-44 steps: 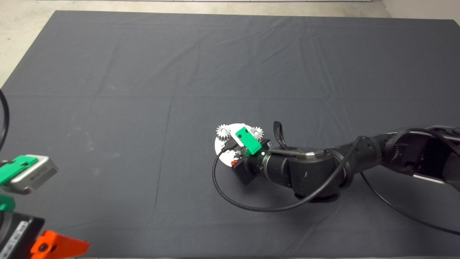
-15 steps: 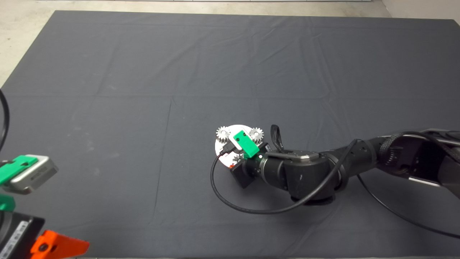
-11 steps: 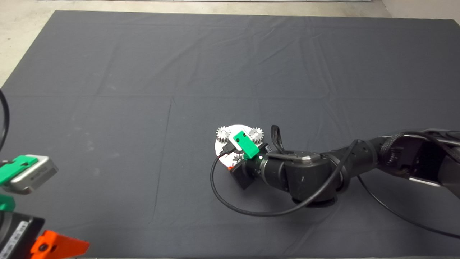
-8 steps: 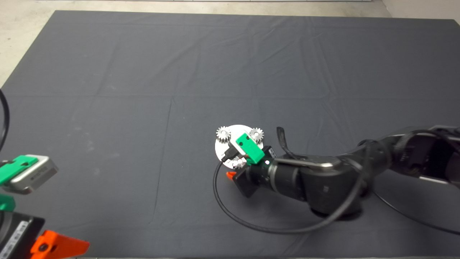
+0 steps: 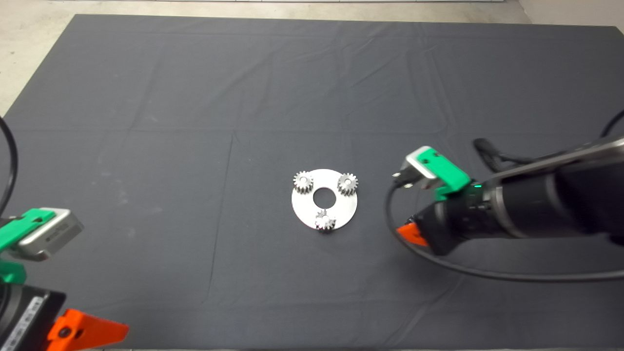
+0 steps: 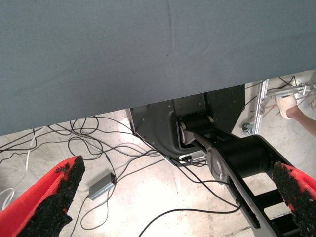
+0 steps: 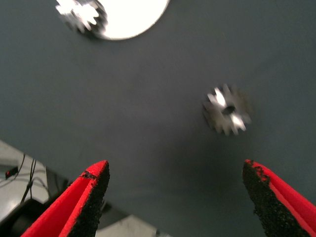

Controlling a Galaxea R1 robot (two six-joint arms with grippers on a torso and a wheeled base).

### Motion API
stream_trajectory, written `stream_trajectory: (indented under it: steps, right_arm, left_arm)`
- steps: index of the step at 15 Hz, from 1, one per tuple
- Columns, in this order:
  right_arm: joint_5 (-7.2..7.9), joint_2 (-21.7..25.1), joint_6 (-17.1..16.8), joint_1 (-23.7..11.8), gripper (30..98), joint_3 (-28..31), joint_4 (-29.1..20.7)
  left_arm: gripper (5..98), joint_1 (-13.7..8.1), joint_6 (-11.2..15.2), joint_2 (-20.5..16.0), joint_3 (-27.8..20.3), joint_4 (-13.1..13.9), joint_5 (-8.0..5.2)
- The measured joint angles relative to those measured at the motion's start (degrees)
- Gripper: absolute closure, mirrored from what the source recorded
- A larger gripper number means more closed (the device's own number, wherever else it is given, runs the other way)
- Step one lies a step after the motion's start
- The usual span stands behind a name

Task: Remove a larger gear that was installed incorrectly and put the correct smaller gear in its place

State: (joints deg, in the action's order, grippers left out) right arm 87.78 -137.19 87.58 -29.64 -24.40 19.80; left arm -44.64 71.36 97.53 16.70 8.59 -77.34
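Hovering wide apart at three o'clock of the disc (image 5: 341,214), right tool (image 7: 175,197) sees a gear (image 7: 227,110); left tool (image 6: 173,197) parked, apart.

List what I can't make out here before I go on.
Loose gear: blurred in the right wrist view, hidden beneath the right arm in the head view; size unclear.
Plate: cut off by the right wrist view's edge.
Seating of the smaller gear: too small in the head view.

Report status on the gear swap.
Right end effector open, beside plate. Smaller gear seated on it; larger gear on mat. Left end effector parked, open.
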Motion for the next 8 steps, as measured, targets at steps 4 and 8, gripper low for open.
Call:
stream_trajectory:
  steps: [4, 8]
  right_arm:
    - [0.2, 14.02, 2.35, -4.84, 51.9, 2.96, -10.08]
    - [-2.76, 16.11, -0.1, -5.95, 46.7, 4.38, -14.13]
  left_arm:
    - [6.0, 0.0, -0.11, 0.21, 0.0, 0.0, 0.27]
    - [6.0, 0.0, -0.23, 0.83, 0.0, 0.0, 0.6]
